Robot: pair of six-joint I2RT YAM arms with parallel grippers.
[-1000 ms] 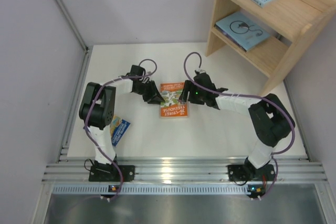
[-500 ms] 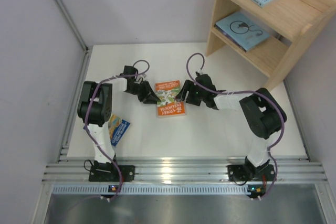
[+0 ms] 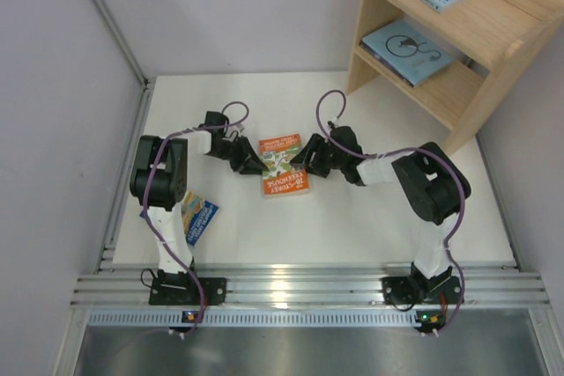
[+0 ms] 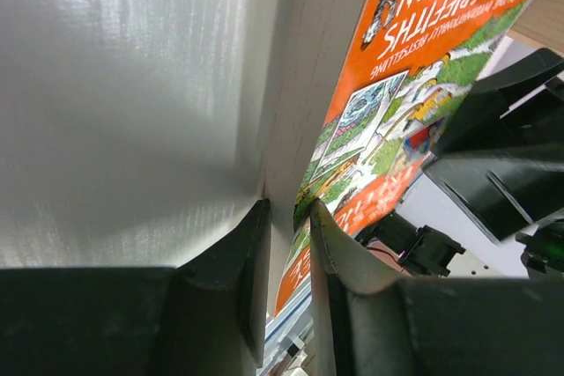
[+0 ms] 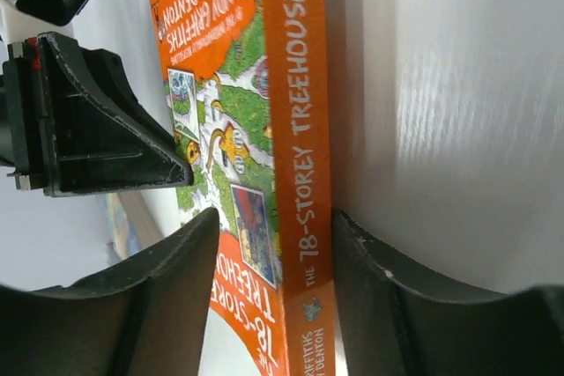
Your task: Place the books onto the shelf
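Left fingers (image 4: 238, 261) have pinched narrow onto the thin orange illustrated paperback (image 3: 284, 165) at its left edge. The right fingers (image 5: 167, 279) straddle its spine wide, closing, grip uncertain. Carrying it to the far-right light wooden two-tier shelf (image 3: 498, 68) is for later.

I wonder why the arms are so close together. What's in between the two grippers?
The orange book lies between the left gripper and the right gripper. The top view shows it best.
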